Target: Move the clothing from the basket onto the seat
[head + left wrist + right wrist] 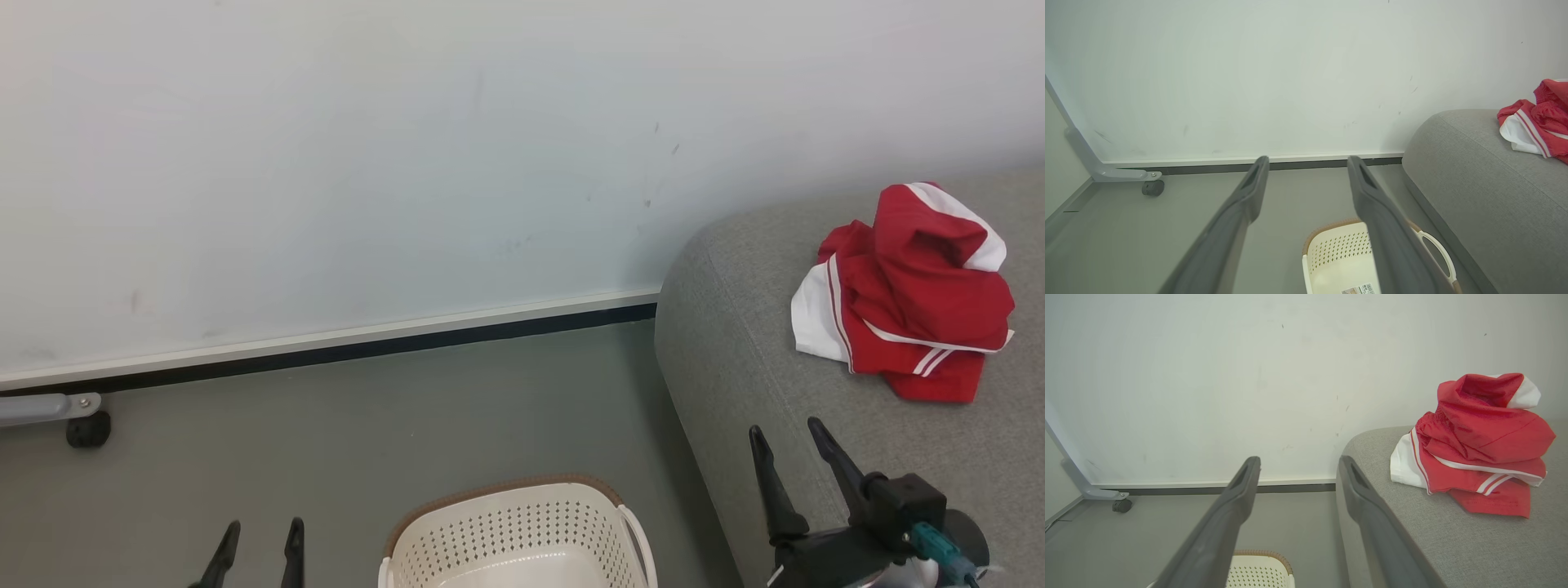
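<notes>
The red and white clothing (906, 302) lay in a crumpled heap on the light-grey sofa (735, 367), near the white wall (408, 163) and clear of both arms. The right gripper (785, 429) hung low over the sofa's rounded end, its long dark fingers leaning up and slightly leftward toward the wall, jaws spread wide with nothing between them; the heap sat ahead and to its right, well apart. The left gripper (264, 527) rose from the bottom edge over the grey floor (326, 441), just left of the cream laundry basket (514, 523), fingers pointing toward the wall, jaws likewise wide apart and holding nothing. The basket stood on the floor beside the sofa's end, its pale bottom carrying a sticker label (1359, 289). A black caster (87, 429) on a grey metal leg stood by the wall.
</notes>
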`<state>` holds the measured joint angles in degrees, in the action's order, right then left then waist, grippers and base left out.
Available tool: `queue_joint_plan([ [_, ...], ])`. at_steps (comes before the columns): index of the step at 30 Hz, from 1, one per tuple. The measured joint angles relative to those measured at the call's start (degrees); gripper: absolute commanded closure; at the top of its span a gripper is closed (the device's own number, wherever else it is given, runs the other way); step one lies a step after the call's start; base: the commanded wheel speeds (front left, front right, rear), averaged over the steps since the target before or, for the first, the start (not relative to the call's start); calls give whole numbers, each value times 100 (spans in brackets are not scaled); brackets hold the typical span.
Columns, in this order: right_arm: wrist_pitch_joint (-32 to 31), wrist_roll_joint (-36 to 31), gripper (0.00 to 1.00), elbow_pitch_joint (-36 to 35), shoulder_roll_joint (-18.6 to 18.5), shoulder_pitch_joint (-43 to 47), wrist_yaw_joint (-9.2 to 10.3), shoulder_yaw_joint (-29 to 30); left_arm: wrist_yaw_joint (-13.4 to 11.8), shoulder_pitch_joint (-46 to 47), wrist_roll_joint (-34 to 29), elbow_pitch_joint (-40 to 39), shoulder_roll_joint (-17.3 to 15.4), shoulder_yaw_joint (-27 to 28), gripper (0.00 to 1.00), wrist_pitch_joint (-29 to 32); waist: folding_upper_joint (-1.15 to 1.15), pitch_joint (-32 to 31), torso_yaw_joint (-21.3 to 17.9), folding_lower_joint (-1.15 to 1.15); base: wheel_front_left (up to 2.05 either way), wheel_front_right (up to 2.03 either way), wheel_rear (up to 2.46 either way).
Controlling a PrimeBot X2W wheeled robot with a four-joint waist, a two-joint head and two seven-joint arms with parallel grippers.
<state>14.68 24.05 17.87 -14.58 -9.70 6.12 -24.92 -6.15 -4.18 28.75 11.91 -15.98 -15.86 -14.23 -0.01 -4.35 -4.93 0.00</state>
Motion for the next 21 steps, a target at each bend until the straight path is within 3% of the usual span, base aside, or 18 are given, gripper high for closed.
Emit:
queue_joint_plan([
  [8, 1, -158, 0, -671, -20, 583, 49, 190, -47, -482, -9, -369, 127, 185, 0, -4, 0, 2, 5, 0, 0, 0, 0],
  [21, 1, -324, 0, -1177, -30, 996, 100, 537, -91, -814, -108, -704, 236, 650, 0, -5, 1, 28, -19, 0, 0, 0, 0],
])
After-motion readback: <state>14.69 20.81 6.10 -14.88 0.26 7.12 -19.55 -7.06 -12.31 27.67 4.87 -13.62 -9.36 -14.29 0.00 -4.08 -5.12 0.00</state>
